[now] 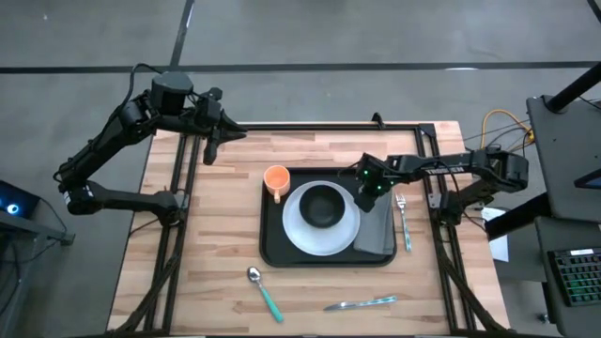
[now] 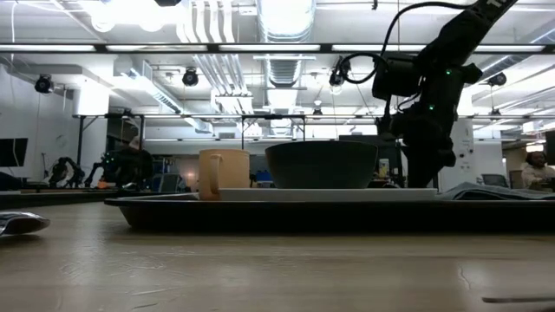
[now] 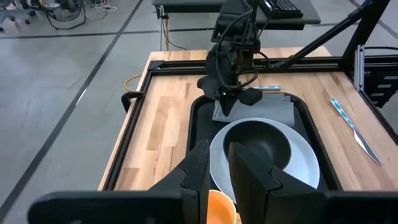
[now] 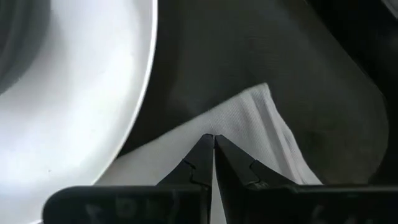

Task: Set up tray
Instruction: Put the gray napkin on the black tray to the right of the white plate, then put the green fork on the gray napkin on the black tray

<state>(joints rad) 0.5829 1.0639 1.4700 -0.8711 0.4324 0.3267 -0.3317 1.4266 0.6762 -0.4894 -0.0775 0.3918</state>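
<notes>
Black and low-rimmed, the large rectangular tray (image 1: 272, 246) sits mid-table from above, carrying a white round plate (image 1: 299, 235), while the left hand (image 1: 210, 150) waits nearly closed and empty at the far edge. In the right wrist view, the right hand (image 4: 213, 144) pinches a grey folded cloth napkin (image 4: 261, 134) beside the plate, probably to straighten it.

Both arms are matte black, built of slim tubular links joined by bulkier rounded joint housings. Black cables loop loosely along the links near each wrist. The right hand (image 1: 367, 195) has small green lights glowing on the housing just behind it. Each hand ends in two flat, angular black fingers (image 4: 205, 163) tapering to narrow tips; the left hand (image 3: 217, 171) has the same stepped profile.
</notes>
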